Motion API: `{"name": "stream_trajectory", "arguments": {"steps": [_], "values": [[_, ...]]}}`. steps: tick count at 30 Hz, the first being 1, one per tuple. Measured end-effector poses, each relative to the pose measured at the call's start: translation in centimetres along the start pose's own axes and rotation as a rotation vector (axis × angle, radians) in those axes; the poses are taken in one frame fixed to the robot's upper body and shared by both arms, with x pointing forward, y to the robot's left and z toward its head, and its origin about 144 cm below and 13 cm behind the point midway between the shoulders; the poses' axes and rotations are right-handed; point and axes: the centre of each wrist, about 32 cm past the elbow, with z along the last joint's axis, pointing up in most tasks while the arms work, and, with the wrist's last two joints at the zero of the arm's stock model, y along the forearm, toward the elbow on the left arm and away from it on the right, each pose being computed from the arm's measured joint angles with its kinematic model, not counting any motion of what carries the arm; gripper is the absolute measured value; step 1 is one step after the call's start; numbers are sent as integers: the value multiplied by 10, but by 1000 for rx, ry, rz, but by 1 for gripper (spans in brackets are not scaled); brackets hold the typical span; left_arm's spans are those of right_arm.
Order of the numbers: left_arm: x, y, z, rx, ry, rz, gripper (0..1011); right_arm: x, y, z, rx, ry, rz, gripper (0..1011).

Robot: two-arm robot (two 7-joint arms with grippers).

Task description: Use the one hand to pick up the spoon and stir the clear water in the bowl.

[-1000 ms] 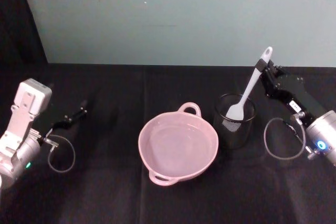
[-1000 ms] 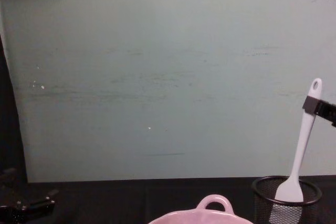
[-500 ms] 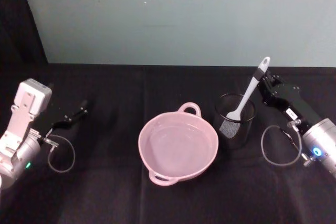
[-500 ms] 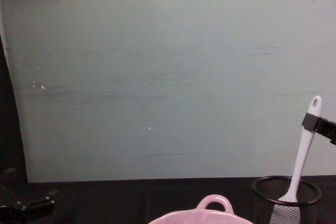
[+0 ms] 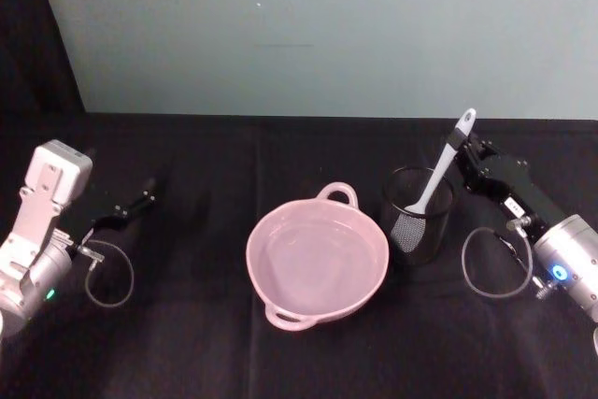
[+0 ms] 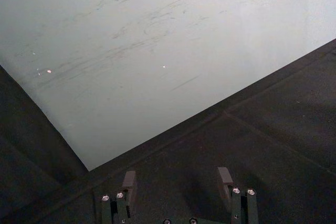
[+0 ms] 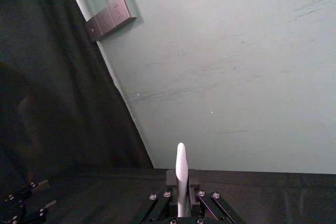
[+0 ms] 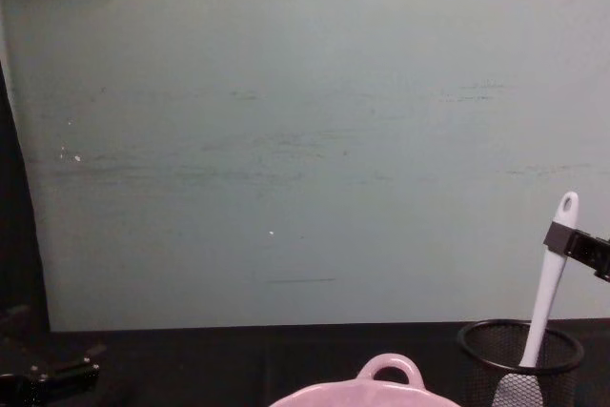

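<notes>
The pink bowl [image 5: 317, 260] sits mid-table, open above. Just right of it the black mesh cup [image 5: 418, 214] stands close, the white spoon [image 5: 439, 169] leaning out of it, pinched near its top by the right gripper [image 5: 460, 150]. Bare black table [image 5: 187, 324] lies left and near. The left gripper [image 5: 140, 203] rests far left, open.

Right gripper [image 5: 458, 150] fingers pinched closed; left gripper [image 5: 140, 201] apparently parted, parked low.
</notes>
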Motion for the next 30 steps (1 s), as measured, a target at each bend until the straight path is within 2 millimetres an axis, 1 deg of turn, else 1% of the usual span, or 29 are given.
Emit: {"name": "stream_trajectory", "arguments": {"steps": [9, 25, 27, 28, 29, 30], "values": [[0, 0, 0, 0, 0, 0, 1005, 2, 1, -3, -16, 17, 1, 123], [0, 0, 0, 0, 0, 0, 1005, 2, 1, -3, -19, 16, -1, 126], [0, 0, 0, 0, 0, 0, 1005, 2, 1, -3, -19, 16, -1, 146], [0, 0, 0, 0, 0, 0, 1005, 2, 1, -3, -18, 16, -1, 195], [0, 0, 0, 0, 0, 0, 1005, 2, 1, -3, -18, 16, -1, 209], [0, 0, 0, 0, 0, 0, 1005, 2, 1, -3, -18, 16, -1, 255]]}}
